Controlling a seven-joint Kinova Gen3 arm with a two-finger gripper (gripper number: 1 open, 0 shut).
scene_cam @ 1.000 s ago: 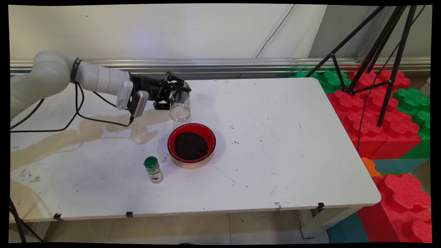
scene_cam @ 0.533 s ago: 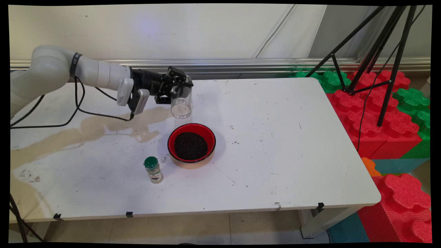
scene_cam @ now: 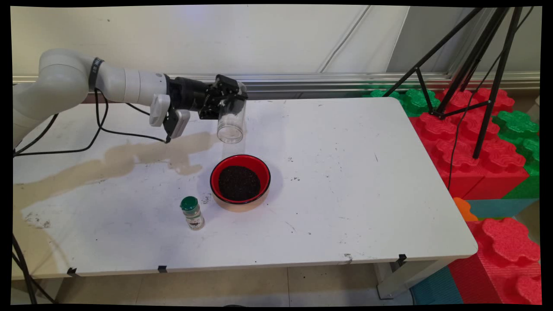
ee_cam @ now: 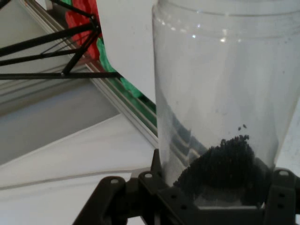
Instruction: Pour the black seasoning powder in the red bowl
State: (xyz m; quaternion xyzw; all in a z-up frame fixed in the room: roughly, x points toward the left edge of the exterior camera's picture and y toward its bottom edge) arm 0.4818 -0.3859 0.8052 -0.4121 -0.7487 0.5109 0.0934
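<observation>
Table (scene_cam: pixel 345 172) white, stained; foam blocks (scene_cam: pixel 475 142) right.

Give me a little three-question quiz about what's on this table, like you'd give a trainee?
1. True or false: the gripper holds the clear jar above the table.
2. What lies inside the red bowl? A) water B) dark grains C) nothing
3. Fill in: the small bottle has a ____ cap.

Key:
1. True. The jar is held on its side, tilted, behind the bowl, off the table.
2. B. A few dark grains also sit in the jar, seen in the hand view.
3. Green. The bottle stands upright, left of the bowl and not touching it.
</observation>
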